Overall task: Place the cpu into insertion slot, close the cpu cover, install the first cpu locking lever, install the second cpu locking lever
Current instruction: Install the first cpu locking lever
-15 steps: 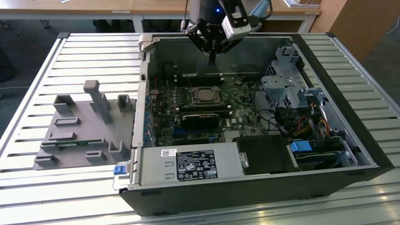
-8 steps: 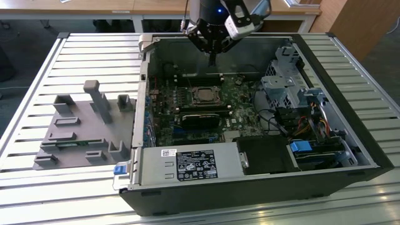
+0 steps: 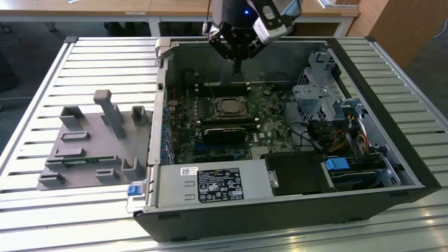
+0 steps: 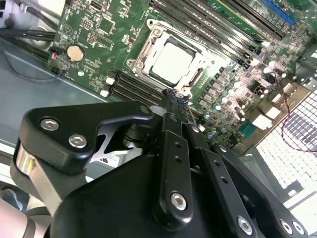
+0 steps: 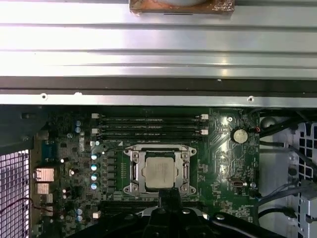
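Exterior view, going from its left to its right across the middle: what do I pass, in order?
Grey moulded fixture tray → case's left wall → cpu seated on the motherboard → metal drive cage.

- This looks like a robotics lab or test workshop.
- A robot arm hangs over an open computer case that lies on its side. Its green circuit board, cables and power supply are laid bare.
- The case sits on a work table made of ribbed metal slats.
- Beside the case, at the exterior view's left, a grey moulded parts holder rests on the same table.
- Plain wooden desks stand behind the table.
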